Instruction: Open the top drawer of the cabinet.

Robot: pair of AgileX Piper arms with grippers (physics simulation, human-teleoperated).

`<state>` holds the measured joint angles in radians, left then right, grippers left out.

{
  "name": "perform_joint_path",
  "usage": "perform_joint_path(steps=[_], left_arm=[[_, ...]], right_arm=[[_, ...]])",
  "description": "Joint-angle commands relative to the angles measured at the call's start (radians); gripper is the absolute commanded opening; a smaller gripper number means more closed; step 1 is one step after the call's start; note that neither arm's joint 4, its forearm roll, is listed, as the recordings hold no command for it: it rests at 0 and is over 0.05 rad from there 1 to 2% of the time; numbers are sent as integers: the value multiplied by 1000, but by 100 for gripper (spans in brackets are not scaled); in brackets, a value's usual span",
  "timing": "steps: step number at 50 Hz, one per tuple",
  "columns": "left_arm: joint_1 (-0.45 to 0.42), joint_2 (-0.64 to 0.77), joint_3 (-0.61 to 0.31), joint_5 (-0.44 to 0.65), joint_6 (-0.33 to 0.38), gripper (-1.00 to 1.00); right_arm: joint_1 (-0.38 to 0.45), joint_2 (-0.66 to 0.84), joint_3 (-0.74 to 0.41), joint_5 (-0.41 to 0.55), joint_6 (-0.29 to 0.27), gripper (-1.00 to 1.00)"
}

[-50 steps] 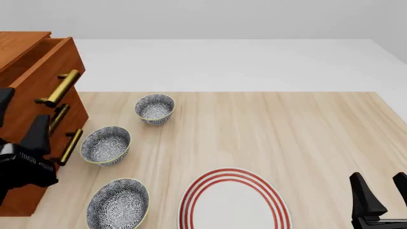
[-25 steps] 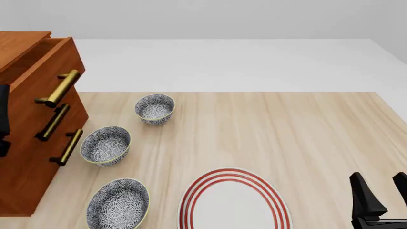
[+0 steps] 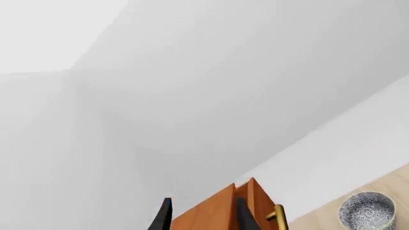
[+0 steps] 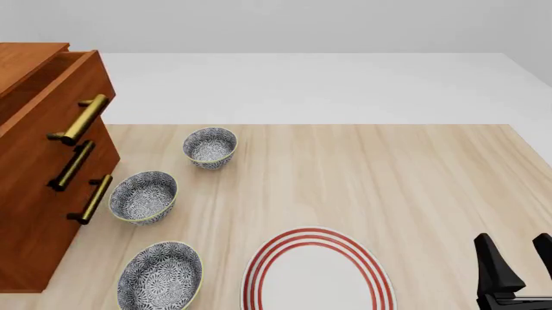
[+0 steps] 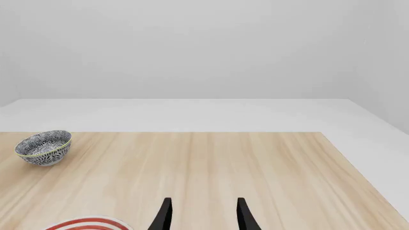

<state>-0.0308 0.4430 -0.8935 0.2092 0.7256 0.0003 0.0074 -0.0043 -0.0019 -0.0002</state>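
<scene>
The cabinet (image 4: 35, 213) stands at the table's left edge. Its top drawer (image 4: 61, 90) juts out past the two lower drawers, and its brass handle (image 4: 82, 119) is free. My left gripper (image 3: 203, 219) is out of the front view. In the left wrist view its fingers stand apart and empty, pointing up over the cabinet (image 3: 221, 208), with a brass handle (image 3: 279, 216) beside one finger. My right gripper (image 4: 518, 261) is open and empty at the table's near right corner, far from the cabinet. It also shows in the right wrist view (image 5: 203, 214).
Three patterned bowls stand in a row next to the cabinet: far (image 4: 209, 147), middle (image 4: 143, 196), near (image 4: 160, 275). A white plate with red rings (image 4: 315, 274) lies at the front middle. The far bowl shows in both wrist views (image 5: 43, 146) (image 3: 365, 212).
My left arm, which was in front of the lower drawers a second ago, has drawn back to the left and left the front view. The drawer and the right arm have not moved.
</scene>
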Motion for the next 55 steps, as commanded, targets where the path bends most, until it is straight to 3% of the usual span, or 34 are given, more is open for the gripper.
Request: perform_joint_path(steps=[1, 4, 6, 7, 8, 12, 14, 15, 17, 20, 26, 31, 35, 36, 37, 42, 46, 48, 55], left_arm=[[34, 39, -146, 193, -213, 100], [57, 56, -173, 227, -287, 100], [93, 111, -231, 281, -430, 100], [84, 76, -210, 248, -351, 100], [94, 90, -227, 264, -395, 100], [76, 88, -235, 284, -391, 100], [93, 115, -261, 305, -438, 100], [106, 144, -286, 331, -503, 100], [103, 142, -283, 332, -492, 100], [124, 169, -309, 350, -570, 100], [110, 187, -335, 391, -617, 100], [83, 209, -361, 435, -697, 100], [76, 214, -379, 450, -699, 100], [69, 221, -392, 464, -739, 100], [64, 219, -394, 470, -714, 100], [48, 215, -394, 495, -724, 100], [25, 212, -382, 535, -793, 100], [37, 210, -382, 528, -775, 100], [20, 226, -396, 565, -812, 100]], right_arm=[[0, 0, 0, 0, 0, 100], [0, 0, 0, 0, 0, 100], [0, 0, 0, 0, 0, 100], [0, 0, 0, 0, 0, 100], [0, 0, 0, 0, 0, 100], [0, 0, 0, 0, 0, 100], [0, 0, 0, 0, 0, 100], [0, 0, 0, 0, 0, 100], [0, 0, 0, 0, 0, 100], [0, 0, 0, 0, 0, 100], [0, 0, 0, 0, 0, 100], [0, 0, 0, 0, 0, 100], [0, 0, 0, 0, 0, 100], [0, 0, 0, 0, 0, 100], [0, 0, 0, 0, 0, 100], [0, 0, 0, 0, 0, 100], [0, 0, 0, 0, 0, 100], [0, 0, 0, 0, 0, 100], [0, 0, 0, 0, 0, 100]])
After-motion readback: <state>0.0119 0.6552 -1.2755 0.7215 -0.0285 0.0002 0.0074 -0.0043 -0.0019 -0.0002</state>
